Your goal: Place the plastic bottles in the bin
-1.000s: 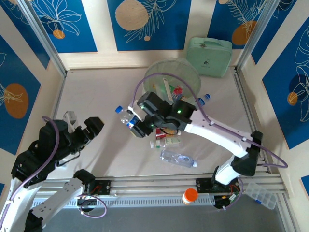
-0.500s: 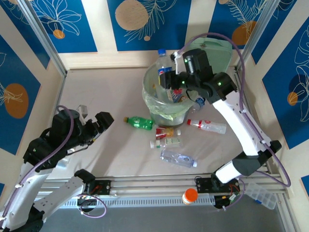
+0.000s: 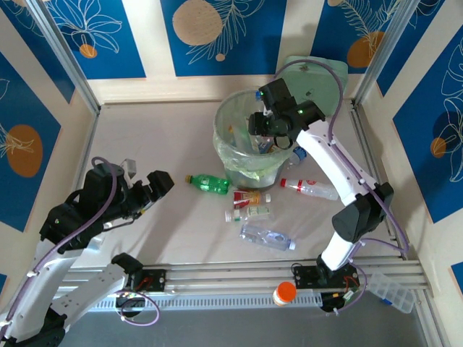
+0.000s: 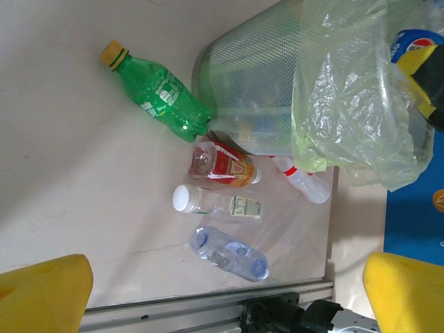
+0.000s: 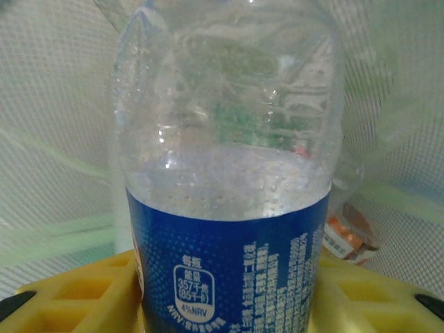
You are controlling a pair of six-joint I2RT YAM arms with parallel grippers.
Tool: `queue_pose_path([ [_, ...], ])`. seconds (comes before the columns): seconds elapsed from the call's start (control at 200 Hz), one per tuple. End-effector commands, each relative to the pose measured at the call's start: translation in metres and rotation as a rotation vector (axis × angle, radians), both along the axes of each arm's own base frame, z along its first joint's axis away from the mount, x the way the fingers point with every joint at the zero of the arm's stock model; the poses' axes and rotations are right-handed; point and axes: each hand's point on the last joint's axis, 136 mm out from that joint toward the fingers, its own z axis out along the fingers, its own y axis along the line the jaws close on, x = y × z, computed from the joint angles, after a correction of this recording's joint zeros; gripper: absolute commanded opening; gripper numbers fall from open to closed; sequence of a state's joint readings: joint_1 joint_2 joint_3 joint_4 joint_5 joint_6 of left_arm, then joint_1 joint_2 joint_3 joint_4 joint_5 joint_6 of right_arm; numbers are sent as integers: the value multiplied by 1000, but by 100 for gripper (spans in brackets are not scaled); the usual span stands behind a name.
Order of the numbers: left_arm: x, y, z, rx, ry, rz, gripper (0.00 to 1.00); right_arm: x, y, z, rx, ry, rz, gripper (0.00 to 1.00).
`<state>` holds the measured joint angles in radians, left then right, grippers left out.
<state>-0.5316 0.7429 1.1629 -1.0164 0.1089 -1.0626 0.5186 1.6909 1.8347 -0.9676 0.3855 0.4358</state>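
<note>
The bin is a round translucent basket lined with a pale green bag, standing mid-table. My right gripper is down in its mouth, opening around a clear plastic bottle with a blue label that sits between the yellow fingers. On the table in front of the bin lie a green bottle, a red-labelled bottle, a white-capped one and a clear one. My left gripper stands open at the left, holding nothing, its yellow fingertips wide apart.
Right of the bin lie a clear bottle with a red band and a blue-capped one. A mint-green case stands behind the bin. The front rail carries an orange-capped item.
My right arm carried the blue-labelled bottle from left of the bin over to its mouth. The left arm shifted slightly.
</note>
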Motion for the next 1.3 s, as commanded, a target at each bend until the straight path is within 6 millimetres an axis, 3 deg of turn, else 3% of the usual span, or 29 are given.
queue_pose_path([
  [0.0, -6, 4, -9, 37, 20, -23, 99, -8, -3, -17, -47, 42, -11, 53],
  [0.215, -7, 5, -13, 56, 27, -29, 99, -12, 2, -24, -70, 55, 19, 69],
  [0.375, -6, 5, -11, 64, 29, -32, 99, -11, 1, 0, -68, 0, 22, 76],
  [0.545, -6, 8, -3, 75, 11, -26, 99, -19, 5, 30, -53, -76, 46, 76],
  [0.725, -9, 17, 5, 93, -14, -1, 99, -50, 43, 79, -62, -256, 240, 74],
  [0.895, -13, 29, 10, 87, -39, 56, 99, -111, 106, 106, -24, -380, 579, 70],
  [0.99, -17, 37, 12, 77, -51, 96, 99, -140, 138, 95, -65, -370, 738, 68],
  [1.14, -24, 52, 13, 64, -63, 171, 99, -160, 175, 52, -55, -192, 859, 67],
  [1.295, -36, 69, 18, 31, -81, 251, 99, -155, 199, 3, -130, -87, 867, 67],
])
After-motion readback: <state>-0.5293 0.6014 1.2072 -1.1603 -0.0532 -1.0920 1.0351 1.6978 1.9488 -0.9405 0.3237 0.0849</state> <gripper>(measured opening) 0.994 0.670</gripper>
